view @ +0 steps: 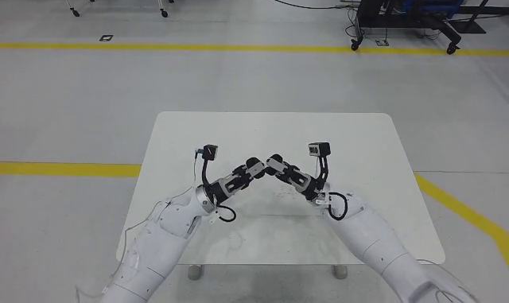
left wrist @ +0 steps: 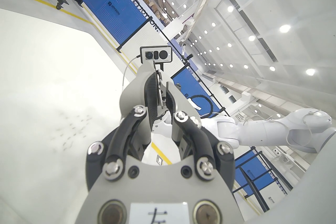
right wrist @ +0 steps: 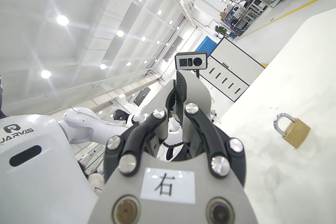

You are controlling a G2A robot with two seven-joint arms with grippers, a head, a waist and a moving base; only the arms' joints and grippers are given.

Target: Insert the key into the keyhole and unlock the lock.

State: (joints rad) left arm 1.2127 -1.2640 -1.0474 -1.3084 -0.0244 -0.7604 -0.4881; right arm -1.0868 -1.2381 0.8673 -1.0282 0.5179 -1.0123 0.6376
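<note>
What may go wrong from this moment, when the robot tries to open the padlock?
The padlock lies loose on the table, held by no gripper; a push on it would likely slide it.
The left gripper pinches a thin metal piece, perhaps the key; it may slip.
The right gripper is close to it in the top view; they may collide.

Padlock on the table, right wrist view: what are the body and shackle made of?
The squarish gold-coloured padlock body looks like brass with a satin finish: yellow metal tone and a soft, dull sheen. Its curved silver shackle looks like chromed or polished steel: bright, mirror-like highlights. The exact alloy cannot be told.
</note>
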